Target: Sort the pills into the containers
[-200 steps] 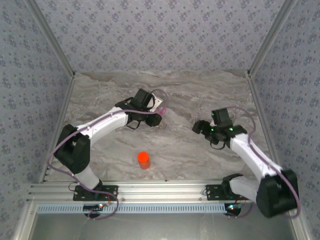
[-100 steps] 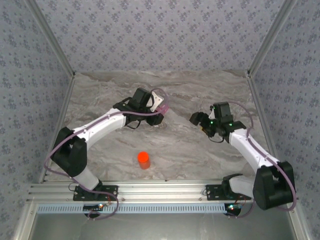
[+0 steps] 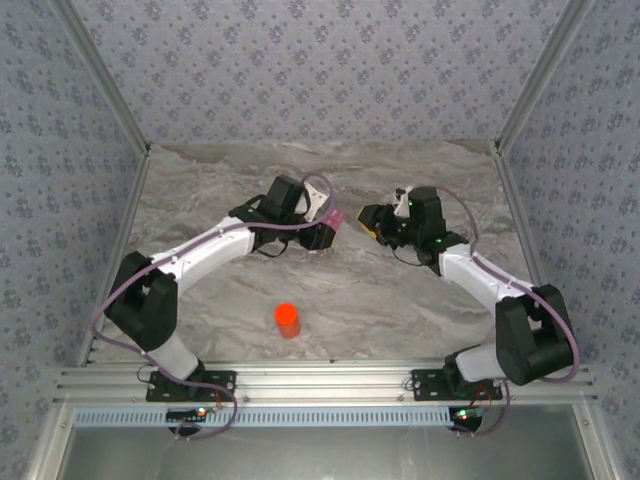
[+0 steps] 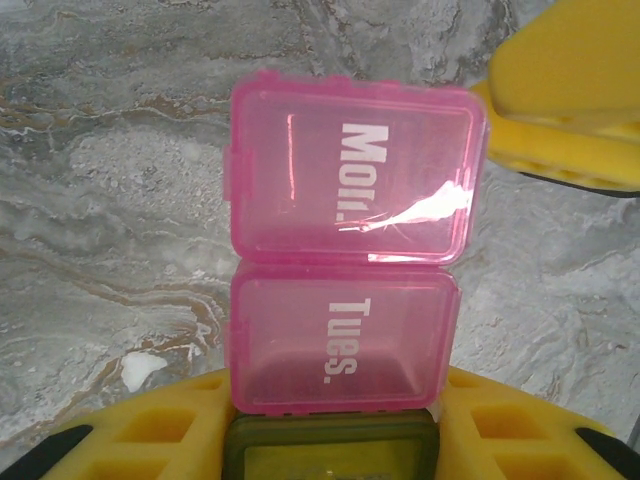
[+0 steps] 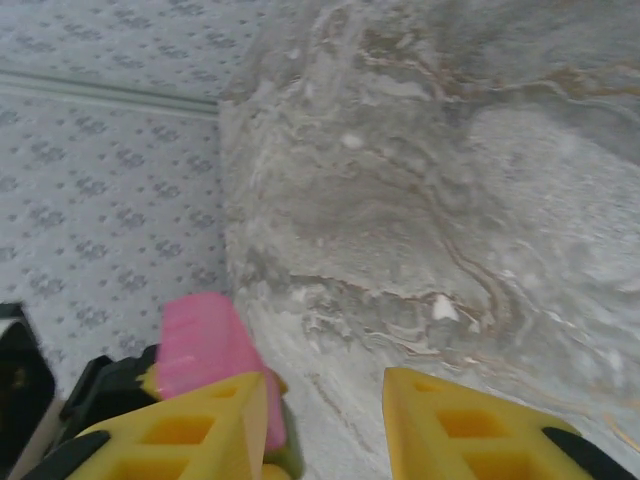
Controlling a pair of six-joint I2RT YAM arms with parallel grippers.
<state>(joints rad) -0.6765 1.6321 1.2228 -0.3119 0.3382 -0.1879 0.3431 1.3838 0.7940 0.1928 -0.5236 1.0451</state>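
1. The pink and green pill box [image 4: 345,300] is at the far middle of the table [image 3: 230,300], pinched in the left gripper [image 4: 335,445].
2. The right gripper [image 5: 320,400] is just right of it, fingers a bit apart, holding nothing.
3. I think a lid opens next: grip steady, push its edge softly.
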